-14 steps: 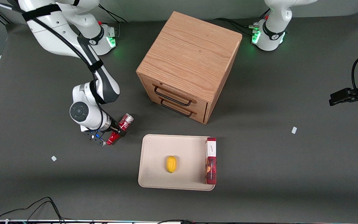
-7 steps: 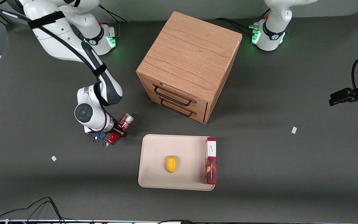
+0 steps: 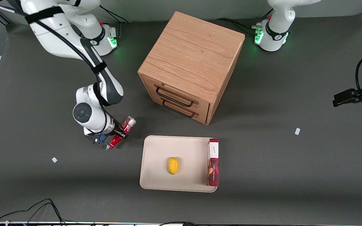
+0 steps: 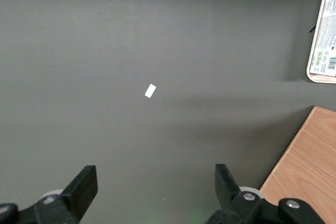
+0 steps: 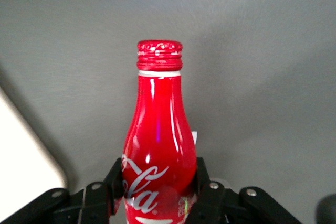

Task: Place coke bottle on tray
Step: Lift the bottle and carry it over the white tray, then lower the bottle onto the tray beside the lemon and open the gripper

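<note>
Item: coke bottle [image 3: 122,131]. Held in the claw [image 3: 119,132] of the working arm, above the desk [image 3: 42,188], clear of the tray [image 3: 156,175]. In the wrist view the claw's fingers [image 5: 209,188] are seen clamped on either side of the bottle's [image 5: 155,145] lower body, with the capped neck projecting out ahead of them.

Orientation: the bottle is carried lying over rather than upright. Its long axis is seen in the front view to run slantwise, the silver base end pointing toward the wooden cabinet [image 3: 190,66], the red neck end pointing toward the front camera and away from the tray.

Governing relation: the tray lies just beside the claw, toward the parked arm's end of the desk and slightly nearer the front camera. Its nearest rounded corner is close to the bottle but not under it; a pale edge, judged to be that corner [image 5: 26,150], is seen in the wrist view.

Tray contents: a yellow lemon [image 3: 173,165] near the middle; a red box [image 3: 213,161] along the edge toward the parked arm. The bare strip on the claw's side is judged the likeliest landing place.

Step in hand, as judged: sideways carry toward the tray; release not yet due.
</note>
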